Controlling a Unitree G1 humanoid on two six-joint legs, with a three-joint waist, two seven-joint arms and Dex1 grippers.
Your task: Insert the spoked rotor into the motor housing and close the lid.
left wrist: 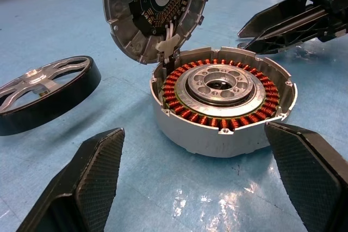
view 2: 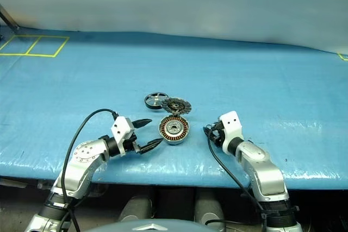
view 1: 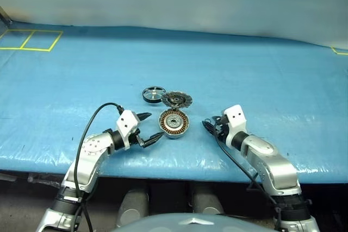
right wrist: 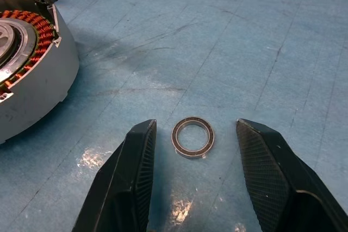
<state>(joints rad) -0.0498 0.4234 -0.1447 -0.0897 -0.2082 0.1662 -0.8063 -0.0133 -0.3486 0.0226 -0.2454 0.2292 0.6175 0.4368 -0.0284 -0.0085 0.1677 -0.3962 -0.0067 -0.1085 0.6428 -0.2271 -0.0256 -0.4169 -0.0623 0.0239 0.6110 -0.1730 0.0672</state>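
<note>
The motor housing (view 1: 174, 123) sits on the blue mat, its copper windings showing around a silver hub. Its lid (view 1: 176, 99) stands tilted open at the housing's far edge, dark segmented face toward me. The spoked rotor (view 1: 154, 94) lies flat on the mat just left of the lid. My left gripper (view 1: 154, 126) is open right beside the housing's left side, fingers (left wrist: 87, 183) apart with nothing between them. My right gripper (view 1: 207, 125) is open to the right of the housing. A small metal ring (right wrist: 193, 137) lies on the mat between its fingers (right wrist: 130, 177), touching neither.
The blue mat (view 1: 261, 69) spreads wide around the parts. Its front edge (view 1: 179, 169) runs close below both grippers. Yellow tape squares (view 1: 30, 40) mark the far left corner. A black cable (view 1: 89, 129) loops over my left forearm.
</note>
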